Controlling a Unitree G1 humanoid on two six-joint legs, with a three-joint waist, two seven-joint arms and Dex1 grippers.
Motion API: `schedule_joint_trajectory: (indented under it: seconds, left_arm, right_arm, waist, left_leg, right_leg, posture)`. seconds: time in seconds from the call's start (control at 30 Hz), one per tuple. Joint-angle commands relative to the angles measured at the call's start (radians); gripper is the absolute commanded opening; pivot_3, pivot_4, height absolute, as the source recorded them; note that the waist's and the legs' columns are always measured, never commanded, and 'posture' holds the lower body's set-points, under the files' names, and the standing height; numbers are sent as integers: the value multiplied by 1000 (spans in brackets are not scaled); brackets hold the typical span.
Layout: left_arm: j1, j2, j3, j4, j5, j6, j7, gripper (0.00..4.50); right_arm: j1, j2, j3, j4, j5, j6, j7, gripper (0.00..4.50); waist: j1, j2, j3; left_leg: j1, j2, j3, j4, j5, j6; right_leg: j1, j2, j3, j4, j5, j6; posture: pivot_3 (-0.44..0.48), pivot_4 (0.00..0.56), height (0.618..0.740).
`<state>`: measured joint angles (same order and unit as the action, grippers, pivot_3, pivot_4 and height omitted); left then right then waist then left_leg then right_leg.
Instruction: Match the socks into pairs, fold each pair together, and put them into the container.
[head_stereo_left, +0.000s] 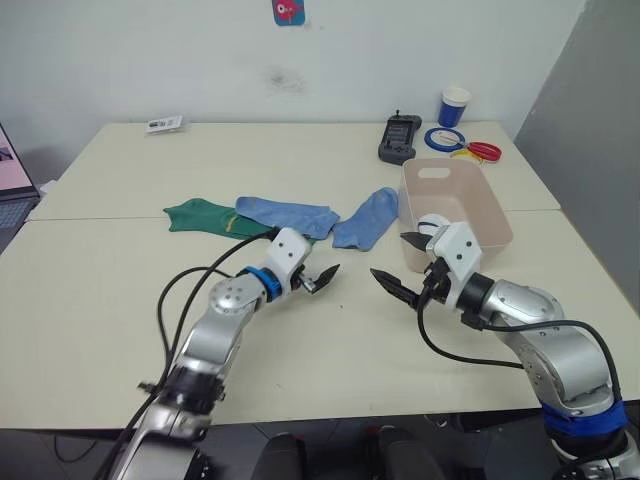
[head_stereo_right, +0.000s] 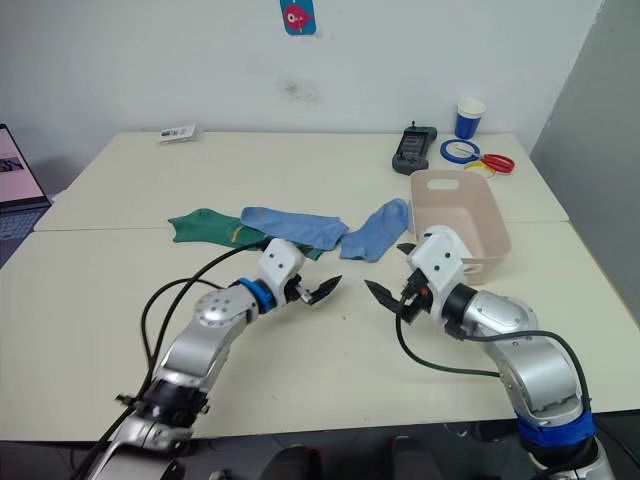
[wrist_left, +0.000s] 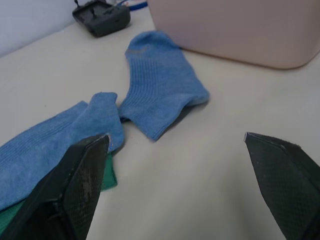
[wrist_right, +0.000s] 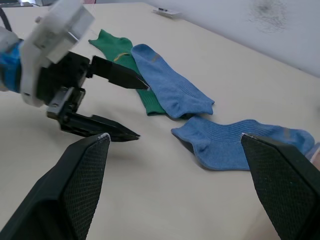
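Nearest the camera, the left gripper (head_stereo_left: 322, 277) and the right gripper (head_stereo_left: 398, 268) are held low over the bare table (head_stereo_left: 330, 345), facing each other, each with its two black fingers spread apart and nothing between them. Just beyond them, three socks are laid flat in a loose row: a dark green sock (head_stereo_left: 200, 216) on the left, a light blue sock (head_stereo_left: 288, 214) overlapping its right end, and a second light blue sock (head_stereo_left: 366, 218) a little to the right, its far end just beside the container (head_stereo_left: 455, 210). The socks are judged to be light, soft and limp, so that they would sag and drape when lifted and would not hold a fold unaided; a pinch through the ribbed cuff or across the middle of the foot is judged the surest hold, with the cloth pressed against the table as the fingers close. The two blue socks, being near each other, are judged ready to be matched. The pale pink-beige container stands upright on the right, behind the right gripper; something white is seen inside it, likely the white pair, though this cannot be confirmed. Farther back are a dark handheld device (head_stereo_left: 399, 139) and a blue paper cup (head_stereo_left: 454, 106).
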<state>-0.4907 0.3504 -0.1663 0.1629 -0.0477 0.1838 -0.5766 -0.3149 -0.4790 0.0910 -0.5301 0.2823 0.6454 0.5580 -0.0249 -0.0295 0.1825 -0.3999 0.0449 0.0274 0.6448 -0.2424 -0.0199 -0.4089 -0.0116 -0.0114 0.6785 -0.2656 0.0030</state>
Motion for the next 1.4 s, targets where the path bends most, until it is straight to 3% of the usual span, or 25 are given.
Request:
schedule_joint_trajectory:
  seconds: [0.03,0.17,0.27,0.5,0.67,0.83,0.97,1.1,1.23,1.4]
  left_arm:
    - [-90,-39,-55,160,70,-100,12,4500]
    - [-264,-123,-102,487,175,-207,110,4500]
    - [-360,-165,-101,661,211,-270,171,3892]
    - [-447,-208,-85,842,230,-376,209,1637]
    - [-397,-188,-74,775,210,-421,168,21]
    - [-189,-102,-78,420,169,-408,31,21]
    - [46,39,-68,46,125,-378,-94,21]
    - [207,201,-16,-160,76,-422,-191,21]
    - [328,358,60,-219,39,-500,-260,21]
    - [374,512,132,-33,103,-724,-257,21]
  right_arm:
    - [-29,2,-2,-8,-20,3,-30,4475]
    - [-49,12,1,1,-37,19,-62,4475]
    - [-55,17,0,-4,-39,31,-76,4500]
    - [-45,17,-3,-19,-39,46,-98,4500]
    - [-41,11,2,-14,-43,42,-99,4500]
    - [-41,2,9,3,-44,27,-81,4500]
    - [-50,-11,21,38,-45,-2,-47,4500]
    - [-61,-21,33,74,-39,-28,-8,4500]
    - [-64,-22,30,101,-8,-27,36,4500]
    - [-59,-25,41,150,59,99,83,4500]
  waist:
    - [0,0,0]
    - [8,0,0]
    - [9,-1,0]
    - [6,-1,0]
    - [3,-1,0]
    - [-6,0,0]
    - [-8,0,0]
    - [-4,0,0]
    - [-4,0,0]
    - [-3,0,0]
  left_leg:
    - [0,0,0,0,0,0]
    - [-1,0,1,1,0,0]
    - [-1,-1,1,1,0,0]
    - [-1,0,1,0,0,0]
    - [-1,0,1,0,0,0]
    - [0,1,2,0,0,0]
    - [1,3,1,-1,1,-1]
    - [1,3,1,0,0,-1]
    - [1,3,1,-1,0,0]
    - [1,4,1,-1,0,0]
  right_leg:
    - [0,0,0,0,0,0]
    - [0,0,0,0,0,0]
    - [0,0,0,-1,0,0]
    - [0,0,-1,0,0,0]
    - [0,0,-1,0,0,0]
    - [-1,0,0,0,0,0]
    - [-1,0,1,2,0,0]
    - [-1,-3,0,2,0,-1]
    - [-1,-6,1,1,0,-1]
    - [-1,-7,0,1,0,-1]
  posture:
    - [0,150,740]
    - [0,150,740]
    - [0,150,740]
    - [0,150,740]
    - [0,150,740]
    - [0,150,740]
    - [0,150,740]
    - [0,150,740]
    - [0,150,740]
    - [0,150,740]
